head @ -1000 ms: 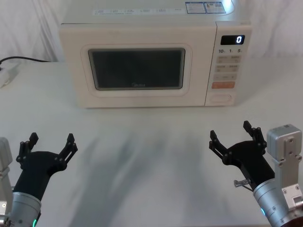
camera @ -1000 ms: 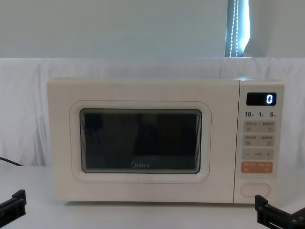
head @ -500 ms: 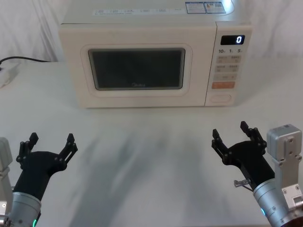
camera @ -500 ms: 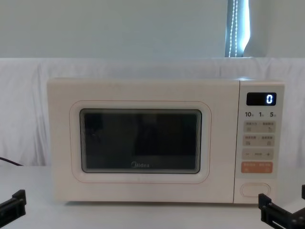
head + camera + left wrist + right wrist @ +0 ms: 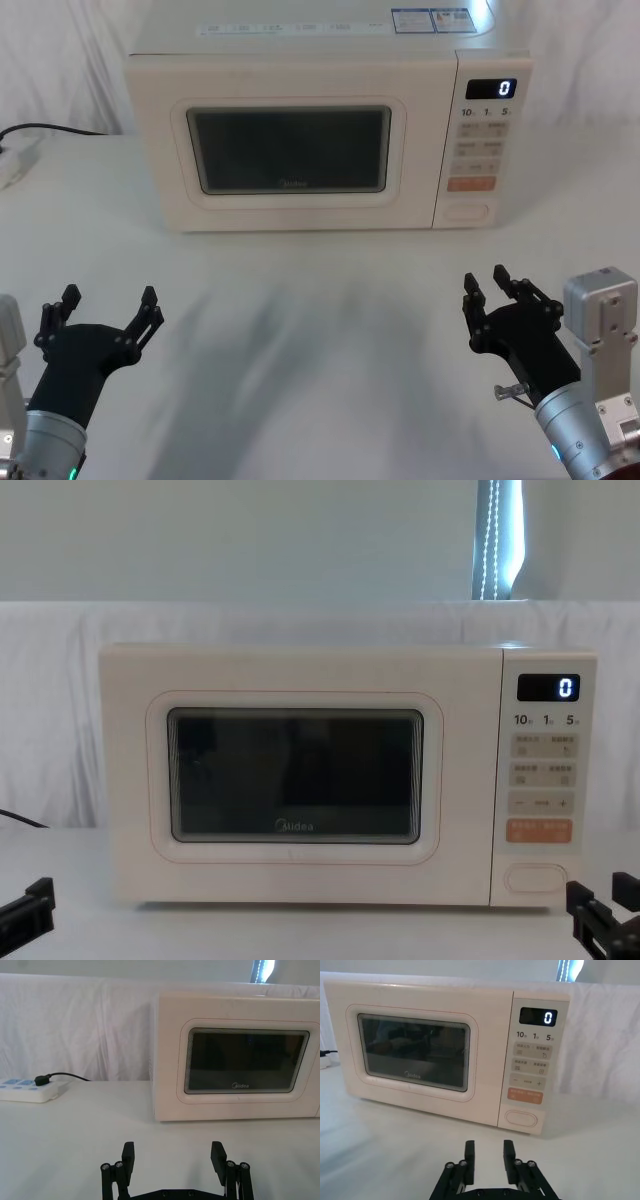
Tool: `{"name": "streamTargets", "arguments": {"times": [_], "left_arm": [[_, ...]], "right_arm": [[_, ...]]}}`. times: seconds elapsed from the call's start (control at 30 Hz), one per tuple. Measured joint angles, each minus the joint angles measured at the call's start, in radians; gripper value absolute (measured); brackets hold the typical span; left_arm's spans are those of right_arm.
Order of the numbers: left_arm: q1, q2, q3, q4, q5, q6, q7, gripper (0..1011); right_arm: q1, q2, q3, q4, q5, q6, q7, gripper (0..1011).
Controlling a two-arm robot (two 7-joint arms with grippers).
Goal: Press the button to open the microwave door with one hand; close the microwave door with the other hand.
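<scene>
Nothing done yet: microwave door (image 5: 288, 150) shut at frame centre, button (image 5: 464, 212) unpressed, right pincer (image 5: 497, 295) (fingers narrowed, empty) lower right, left pincer (image 5: 105, 312) spread, empty, lower left.

Both arms end in a black claw with blocky jointed fingers: the left claw (image 5: 105, 315) at the head view's lower left, the right claw (image 5: 497, 297) at lower right. Silver-grey cylindrical wrists carry small green lights. A pale grey box with screws sits beside the right wrist.
</scene>
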Motion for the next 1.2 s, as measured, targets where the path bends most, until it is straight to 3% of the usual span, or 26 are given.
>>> {"name": "streamTargets", "arguments": {"times": [0.47, 1.2], "left_arm": [[0.0, 0.0, 0.0, 0.0, 0.0, 0.0, 0.0, 1001], [0.0, 0.0, 0.0, 0.0, 0.0, 0.0, 0.0, 1001]], "right_arm": [[0.0, 0.0, 0.0, 0.0, 0.0, 0.0, 0.0, 0], [0.0, 0.0, 0.0, 0.0, 0.0, 0.0, 0.0, 0]]}}
